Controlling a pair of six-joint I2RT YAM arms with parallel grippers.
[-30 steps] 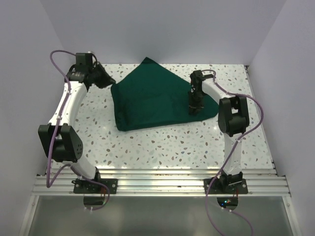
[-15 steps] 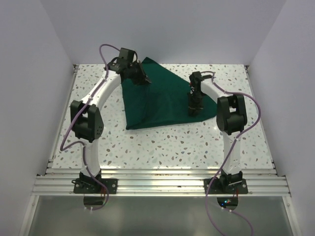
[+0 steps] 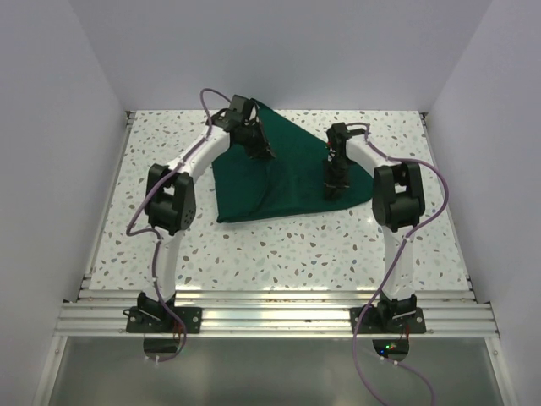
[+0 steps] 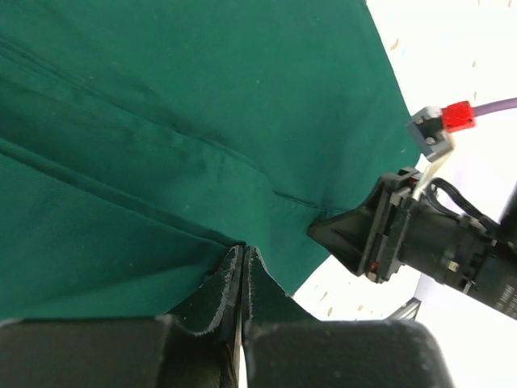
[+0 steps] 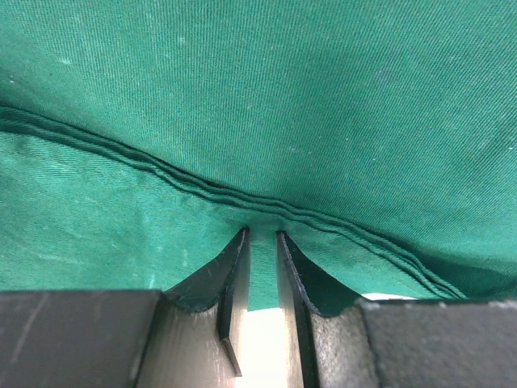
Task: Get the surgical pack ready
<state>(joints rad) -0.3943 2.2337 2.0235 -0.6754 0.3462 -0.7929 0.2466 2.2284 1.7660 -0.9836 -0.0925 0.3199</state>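
Pinching a fold of the surgical pack [image 3: 292, 173], the left end effector [image 4: 242, 249] is clenched tight on the dark green cloth, over the cloth's middle in the top view. Right end effector [image 5: 262, 233] points down on the cloth's right side, fingers nearly together, resting beside the layered hem. The pack lies bunched and roughly triangular at upper centre of the speckled surface [image 3: 279, 254], with one corner toward the back wall.

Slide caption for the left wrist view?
Left end effector shut on a fold of the green surgical pack, right arm nearby.
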